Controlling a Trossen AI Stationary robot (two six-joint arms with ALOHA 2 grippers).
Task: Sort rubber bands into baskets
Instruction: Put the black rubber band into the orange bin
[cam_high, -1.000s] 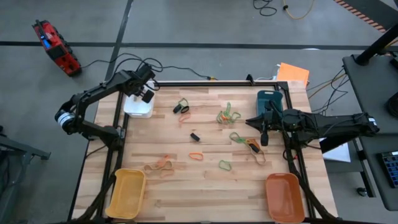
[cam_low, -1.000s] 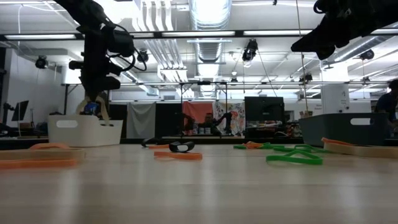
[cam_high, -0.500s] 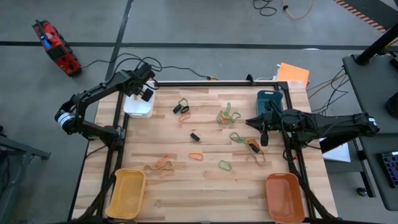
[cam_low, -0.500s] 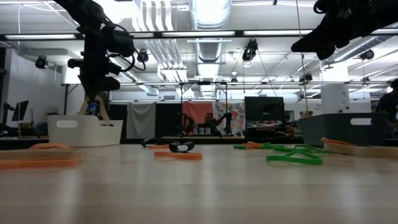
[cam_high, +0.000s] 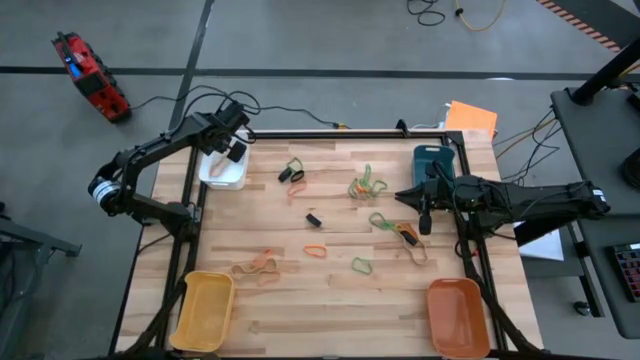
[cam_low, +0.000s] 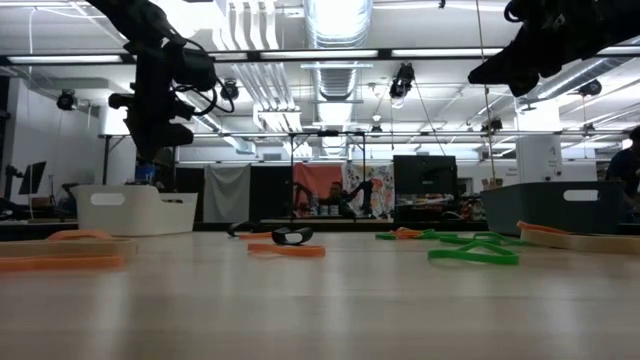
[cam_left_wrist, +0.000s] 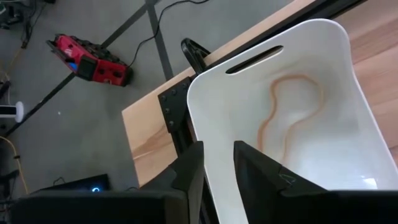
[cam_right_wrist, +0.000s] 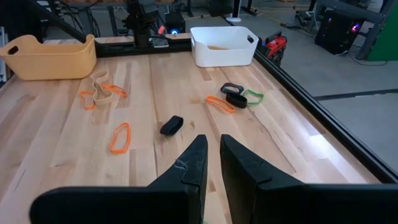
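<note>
**Left wrist view: tan band lying loose in the white basket**

Left wrist view shows a tan rubber band (cam_left_wrist: 287, 109) lying curled on the floor of the white basket (cam_left_wrist: 236, 93), nothing gripping it. The left gripper (cam_left_wrist: 217, 163) sits right above the basket's rim, fingers a small gap apart and empty, so it's let go.

From the high view, that white basket (cam_high: 222, 172) sits at the far left corner of the table (cam_high: 330, 310), with the left gripper (cam_high: 233, 152) over it. Rest of the baskets: teal basket (cam_high: 433, 162) at far right, yellow basket (cam_high: 203, 312) near left, orange basket (cam_high: 457, 318) near right.

Plenty of rubber bands are spread over the middle of the wood: a green and black cluster (cam_high: 292, 174) just right of the white basket, a green and orange tangle (cam_high: 366, 185) further right, one small black band (cam_high: 313, 219) by itself, an orange band (cam_high: 315, 251) nearer, a green band (cam_high: 361, 266) beside that, and a tan and orange bunch (cam_high: 258, 266) toward the yellow basket.

The right gripper (cam_high: 424, 214) hangs over the right side of the table near the teal basket, above another small pile of bands (cam_high: 398, 230). In the right wrist view its fingers (cam_right_wrist: 194, 163) are pinched nearly together with nothing between them.
</note>
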